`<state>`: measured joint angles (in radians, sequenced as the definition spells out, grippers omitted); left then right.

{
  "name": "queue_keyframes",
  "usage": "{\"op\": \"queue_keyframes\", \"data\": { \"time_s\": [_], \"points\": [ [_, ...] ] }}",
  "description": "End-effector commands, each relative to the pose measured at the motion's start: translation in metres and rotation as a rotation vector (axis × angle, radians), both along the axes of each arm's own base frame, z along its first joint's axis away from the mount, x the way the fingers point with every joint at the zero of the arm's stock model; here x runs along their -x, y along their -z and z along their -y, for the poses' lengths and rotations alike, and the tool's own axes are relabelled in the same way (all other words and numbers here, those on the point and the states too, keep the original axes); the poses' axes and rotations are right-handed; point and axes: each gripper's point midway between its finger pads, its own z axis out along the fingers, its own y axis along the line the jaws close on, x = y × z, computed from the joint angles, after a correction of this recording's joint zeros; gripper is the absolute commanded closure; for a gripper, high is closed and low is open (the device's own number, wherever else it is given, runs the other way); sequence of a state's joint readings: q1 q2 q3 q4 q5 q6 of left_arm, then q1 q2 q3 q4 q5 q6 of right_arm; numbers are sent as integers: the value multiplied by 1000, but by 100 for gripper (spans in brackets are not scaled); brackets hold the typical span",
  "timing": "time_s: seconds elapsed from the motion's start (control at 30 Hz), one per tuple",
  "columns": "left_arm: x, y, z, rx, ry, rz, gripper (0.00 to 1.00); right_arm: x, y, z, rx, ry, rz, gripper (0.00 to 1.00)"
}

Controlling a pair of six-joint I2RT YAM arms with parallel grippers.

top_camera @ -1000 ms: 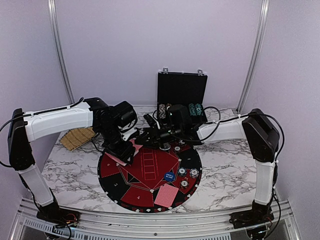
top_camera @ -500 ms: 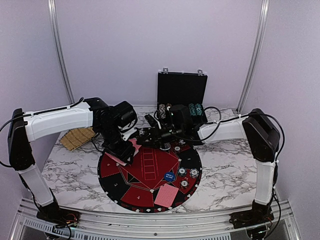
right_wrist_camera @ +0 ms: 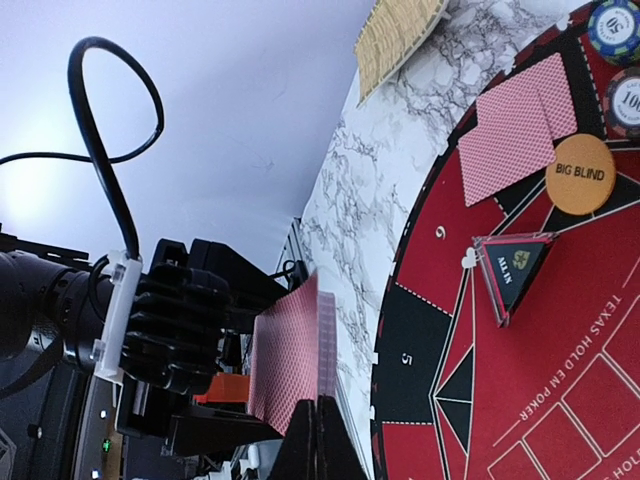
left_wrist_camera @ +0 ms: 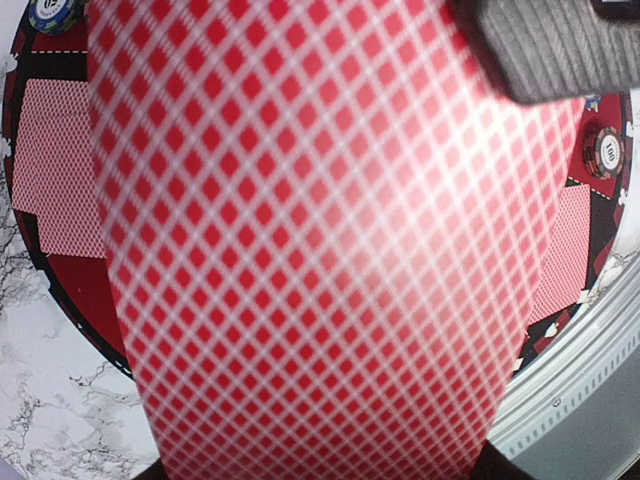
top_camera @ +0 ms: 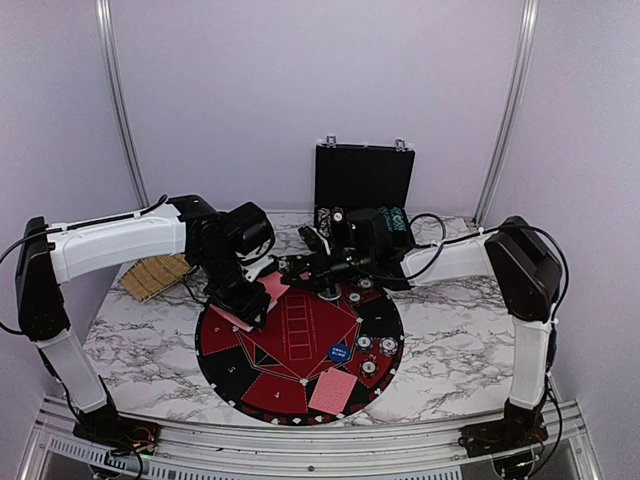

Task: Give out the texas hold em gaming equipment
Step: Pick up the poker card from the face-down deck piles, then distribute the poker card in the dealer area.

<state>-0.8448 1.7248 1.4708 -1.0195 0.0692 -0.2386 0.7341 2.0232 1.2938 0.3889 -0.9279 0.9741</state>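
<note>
My left gripper [top_camera: 250,300] is shut on a deck of red-backed cards [top_camera: 268,289] over the far left of the round mat [top_camera: 300,372]. The deck fills the left wrist view [left_wrist_camera: 310,250] and hides the jaws. My right gripper [top_camera: 291,268] meets the deck from the right; its fingers [right_wrist_camera: 320,440] are pressed together on the edge of one card [right_wrist_camera: 290,365]. Cards lie on the mat [top_camera: 333,390], [right_wrist_camera: 515,125]. An orange Big Blind disc [right_wrist_camera: 581,173], a clear All In marker [right_wrist_camera: 512,265], a blue disc [top_camera: 339,352] and chips [top_camera: 377,347] lie on the mat.
The black case [top_camera: 363,185] stands open at the back, with chip rows partly hidden by the right arm. A tan woven mat [top_camera: 155,275] lies at the left on the marble table [top_camera: 470,330]. The table's front rail [left_wrist_camera: 580,370] runs just beyond the round mat.
The right arm has drawn back a little to the right, its gripper still at the deck. The left arm and the deck have not moved.
</note>
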Motion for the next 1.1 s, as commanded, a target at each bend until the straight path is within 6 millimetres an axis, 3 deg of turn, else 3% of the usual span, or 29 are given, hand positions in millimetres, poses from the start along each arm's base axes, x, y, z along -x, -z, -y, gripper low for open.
{"op": "queue_keyframes", "data": {
  "time_s": [0.0,0.27,0.47,0.77,1.07],
  "points": [
    [-3,-7,0,4,4,23,59,-8,-31,11,-68,22,42,100],
    [-4,-6,-2,-1,-3,27,59,-20,-41,31,-91,68,41,100],
    [-4,-5,-5,-1,-6,25,59,-45,-32,56,-66,145,50,100],
    [-4,-5,-6,0,-6,24,59,-111,25,81,139,319,96,100],
    [-4,-5,-8,2,-13,21,59,-163,73,84,285,434,124,100]
  ]
}}
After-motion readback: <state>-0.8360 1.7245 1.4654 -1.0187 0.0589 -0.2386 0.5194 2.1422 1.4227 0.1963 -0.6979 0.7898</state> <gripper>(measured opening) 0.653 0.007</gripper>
